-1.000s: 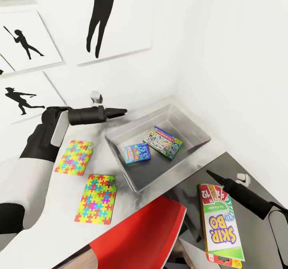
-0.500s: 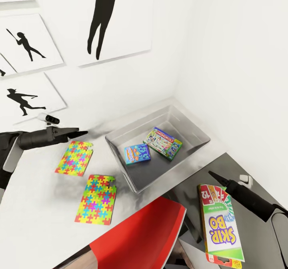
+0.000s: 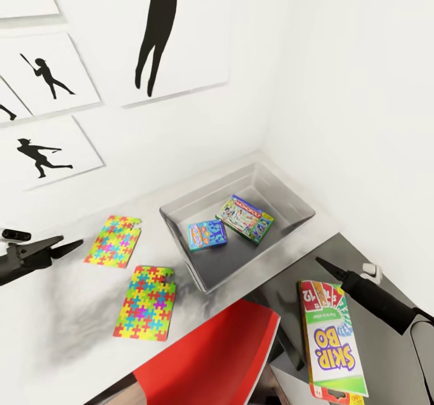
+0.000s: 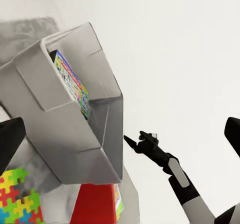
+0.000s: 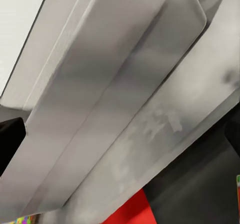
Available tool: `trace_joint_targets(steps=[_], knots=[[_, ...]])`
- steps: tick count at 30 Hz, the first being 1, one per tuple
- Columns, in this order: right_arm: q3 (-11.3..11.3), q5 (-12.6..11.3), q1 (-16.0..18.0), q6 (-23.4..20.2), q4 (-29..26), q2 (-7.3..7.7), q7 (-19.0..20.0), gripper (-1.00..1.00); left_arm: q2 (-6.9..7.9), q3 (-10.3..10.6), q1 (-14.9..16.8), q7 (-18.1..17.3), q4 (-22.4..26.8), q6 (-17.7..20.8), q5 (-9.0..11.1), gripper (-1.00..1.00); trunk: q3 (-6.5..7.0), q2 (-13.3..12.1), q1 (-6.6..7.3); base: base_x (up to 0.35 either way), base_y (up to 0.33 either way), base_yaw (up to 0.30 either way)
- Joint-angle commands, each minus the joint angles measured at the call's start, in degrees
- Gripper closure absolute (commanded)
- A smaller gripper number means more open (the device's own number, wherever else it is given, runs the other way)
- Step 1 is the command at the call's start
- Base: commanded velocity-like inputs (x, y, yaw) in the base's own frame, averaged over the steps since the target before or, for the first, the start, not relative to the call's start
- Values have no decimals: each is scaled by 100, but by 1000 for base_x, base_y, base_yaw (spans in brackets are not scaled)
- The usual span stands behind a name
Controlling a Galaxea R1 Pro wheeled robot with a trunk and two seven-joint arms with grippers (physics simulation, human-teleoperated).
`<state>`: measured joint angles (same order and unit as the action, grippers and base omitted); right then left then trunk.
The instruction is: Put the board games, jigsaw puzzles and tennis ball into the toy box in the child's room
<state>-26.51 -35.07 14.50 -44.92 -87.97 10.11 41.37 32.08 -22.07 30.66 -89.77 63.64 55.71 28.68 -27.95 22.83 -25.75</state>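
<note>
Red chair (image 3: 211,357) nearest you, Skip-Bo game (image 3: 333,339) beside your open, empty right gripper (image 3: 319,263), two puzzles (image 3: 144,301) on the table, two games in the box (image 3: 283,197): judged mid-task, next bring the empty, wide-open left gripper (image 3: 71,246) onto a puzzle.
</note>
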Motion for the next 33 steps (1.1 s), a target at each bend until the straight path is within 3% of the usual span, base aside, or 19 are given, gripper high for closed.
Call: trace_joint_targets(steps=[1,10,33], knots=[[-7,-13,5,-34,-1,-3,11,-100,-3,-52,-117,-23,-37,-37,-3,-100,2,9,-4,0,0,0],[3,-5,1,-15,-9,-49,4,-100,8,-245,-389,-23,-284,-345,38,-100,84,9,-4,0,0,0],[-3,-17,2,-8,-7,-52,11,-100,-34,-254,-412,-23,-291,-391,33,-100,295,9,-4,0,0,0]])
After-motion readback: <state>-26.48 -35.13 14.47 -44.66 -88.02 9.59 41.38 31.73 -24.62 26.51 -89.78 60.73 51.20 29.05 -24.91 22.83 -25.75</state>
